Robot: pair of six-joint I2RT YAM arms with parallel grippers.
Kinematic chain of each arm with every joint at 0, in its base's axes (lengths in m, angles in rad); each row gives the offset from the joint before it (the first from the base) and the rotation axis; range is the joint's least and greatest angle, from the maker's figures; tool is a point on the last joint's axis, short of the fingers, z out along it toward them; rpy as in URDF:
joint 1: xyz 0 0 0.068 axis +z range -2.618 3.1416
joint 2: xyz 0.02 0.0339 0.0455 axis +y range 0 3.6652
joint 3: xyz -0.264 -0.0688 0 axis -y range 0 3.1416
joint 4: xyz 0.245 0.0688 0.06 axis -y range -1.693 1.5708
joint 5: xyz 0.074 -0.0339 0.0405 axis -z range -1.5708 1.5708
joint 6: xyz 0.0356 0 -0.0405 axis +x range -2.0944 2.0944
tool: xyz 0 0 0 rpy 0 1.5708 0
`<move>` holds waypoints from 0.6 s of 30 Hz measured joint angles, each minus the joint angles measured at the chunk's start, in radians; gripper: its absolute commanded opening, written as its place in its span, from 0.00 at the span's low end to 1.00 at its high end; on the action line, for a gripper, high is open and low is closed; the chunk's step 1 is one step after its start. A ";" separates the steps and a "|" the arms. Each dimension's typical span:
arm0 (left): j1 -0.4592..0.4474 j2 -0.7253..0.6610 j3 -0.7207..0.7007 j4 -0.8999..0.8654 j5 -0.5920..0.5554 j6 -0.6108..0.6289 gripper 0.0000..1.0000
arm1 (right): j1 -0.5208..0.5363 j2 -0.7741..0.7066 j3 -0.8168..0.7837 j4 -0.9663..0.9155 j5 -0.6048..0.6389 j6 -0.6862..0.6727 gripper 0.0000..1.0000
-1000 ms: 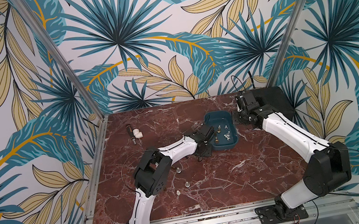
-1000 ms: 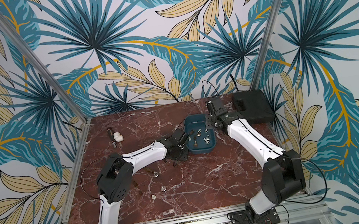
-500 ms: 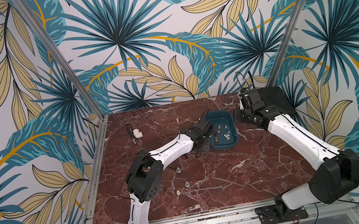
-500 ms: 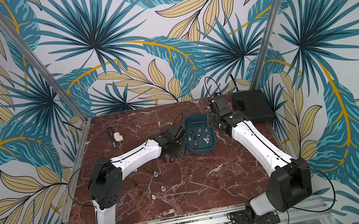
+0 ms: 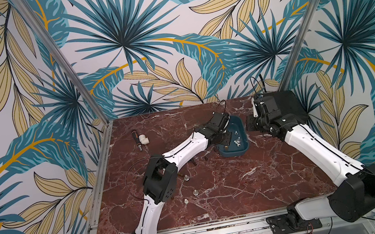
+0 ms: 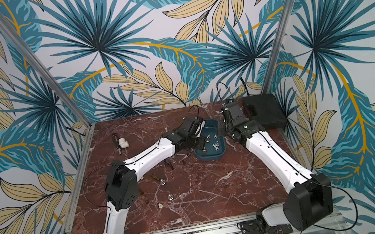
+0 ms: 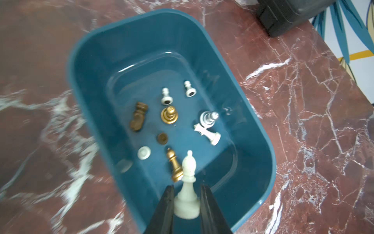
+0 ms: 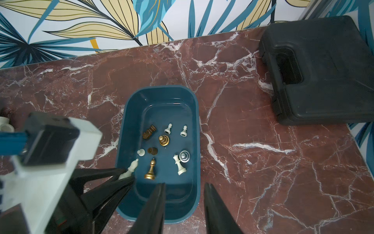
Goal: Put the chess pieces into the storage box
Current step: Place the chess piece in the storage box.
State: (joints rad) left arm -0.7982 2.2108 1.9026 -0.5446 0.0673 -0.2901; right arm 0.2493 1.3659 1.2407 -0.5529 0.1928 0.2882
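Over storage box [image 7: 95,68] | left tool [image 7: 186,187] grips white bishop [image 7: 188,168] | right tool [image 8: 184,184] beside, parted, empty, fingers [image 8: 153,212] cropped

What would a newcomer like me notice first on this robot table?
The teal-blue plastic tub toward the table's far edge, with about nine small chess pieces scattered inside. Over it, the left gripper pinches a white bishop-shaped chess piece by its base, while the right gripper hangs open and empty close by. More loose pieces dot the red-brown marble tabletop nearer the front.
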 measured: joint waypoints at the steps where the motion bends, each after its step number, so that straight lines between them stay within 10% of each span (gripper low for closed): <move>1: -0.001 0.026 0.026 -0.002 0.014 0.005 0.24 | 0.000 -0.001 -0.002 -0.001 0.000 0.000 0.37; 18: -0.006 0.170 0.156 -0.024 0.028 0.051 0.36 | 0.000 -0.012 -0.003 0.001 -0.011 -0.001 0.37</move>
State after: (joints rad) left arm -0.8040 2.3810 2.0590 -0.5682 0.0952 -0.2394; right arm 0.2493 1.3540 1.2377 -0.5518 0.1814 0.2874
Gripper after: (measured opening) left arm 0.360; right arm 0.369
